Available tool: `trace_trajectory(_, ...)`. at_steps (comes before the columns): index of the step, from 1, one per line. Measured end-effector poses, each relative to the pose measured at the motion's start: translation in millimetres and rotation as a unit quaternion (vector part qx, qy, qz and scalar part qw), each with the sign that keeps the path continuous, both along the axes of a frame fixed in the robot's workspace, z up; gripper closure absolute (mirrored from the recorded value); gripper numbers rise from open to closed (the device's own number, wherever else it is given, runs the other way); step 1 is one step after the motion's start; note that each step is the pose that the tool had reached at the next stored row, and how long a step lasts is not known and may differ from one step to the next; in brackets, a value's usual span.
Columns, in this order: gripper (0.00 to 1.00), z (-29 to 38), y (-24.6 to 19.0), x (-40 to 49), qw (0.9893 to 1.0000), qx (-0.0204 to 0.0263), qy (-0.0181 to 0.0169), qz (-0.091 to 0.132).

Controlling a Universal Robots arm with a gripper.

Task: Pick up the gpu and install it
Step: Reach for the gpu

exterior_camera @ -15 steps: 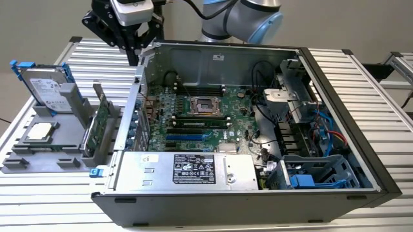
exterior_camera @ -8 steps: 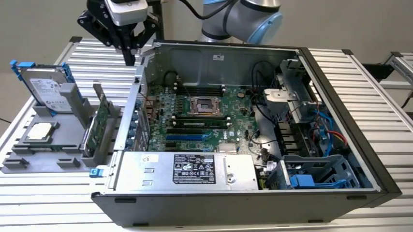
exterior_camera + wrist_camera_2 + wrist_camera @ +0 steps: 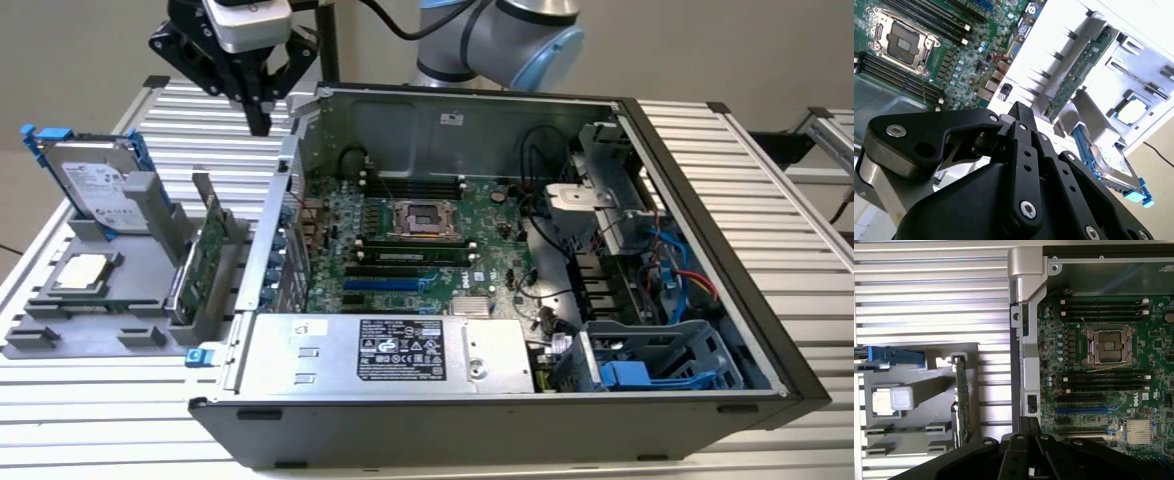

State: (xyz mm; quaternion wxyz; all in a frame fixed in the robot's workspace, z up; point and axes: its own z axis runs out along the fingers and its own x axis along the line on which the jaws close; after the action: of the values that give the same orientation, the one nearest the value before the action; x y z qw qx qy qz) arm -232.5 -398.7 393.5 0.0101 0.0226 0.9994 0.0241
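Black end effector (image 3: 256,126), clenched on nothing, hangs above a corner of the open grey metal computer case (image 3: 400,115), beside which the thin green-backed gpu (image 3: 200,268) stands on edge in a grey holder (image 3: 80,338), probably light, stiff, fragile, best pinched along its upper edge.

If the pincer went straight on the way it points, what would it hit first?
Probably the ribbed table just outside the computer case wall, farther back than the gpu. Depth is unclear, so the pincer might catch that wall's top edge instead.
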Motion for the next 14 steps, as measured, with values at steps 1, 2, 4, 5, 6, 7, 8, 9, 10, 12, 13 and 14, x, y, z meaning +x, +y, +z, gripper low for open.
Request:
trace_trajectory(1,1.0,0.0,0.0,-1.0,1.0,0.0,0.0,0.0)
trace_trajectory(2,1.0,0.0,0.0,-2.1,1.0,0.0,0.0,0.0)
trace_trajectory(4,1.0,0.0,0.0,-4.1,1.0,0.0,0.0,0.0)
trace_trajectory(5,1.0,0.0,0.0,-5.1,1.0,0.0,0.0,0.0)
trace_trajectory(6,1.0,0.0,0.0,-6.3,1.0,0.0,0.0,0.0)
trace_trajectory(7,1.0,0.0,0.0,-7.4,1.0,0.0,0.0,0.0)
trace_trajectory(8,1.0,0.0,0.0,-8.5,1.0,0.0,0.0,0.0)
trace_trajectory(9,1.0,0.0,0.0,-9.5,1.0,0.0,0.0,0.0)
trace_trajectory(10,1.0,0.0,0.0,-10.7,1.0,0.0,0.0,0.0)
trace_trajectory(12,1.0,0.0,0.0,-13.0,1.0,0.0,0.0,0.0)
trace_trajectory(13,1.0,0.0,0.0,-14.2,1.0,0.0,0.0,0.0)
trace_trajectory(14,1.0,0.0,0.0,-15.4,1.0,0.0,0.0,0.0)
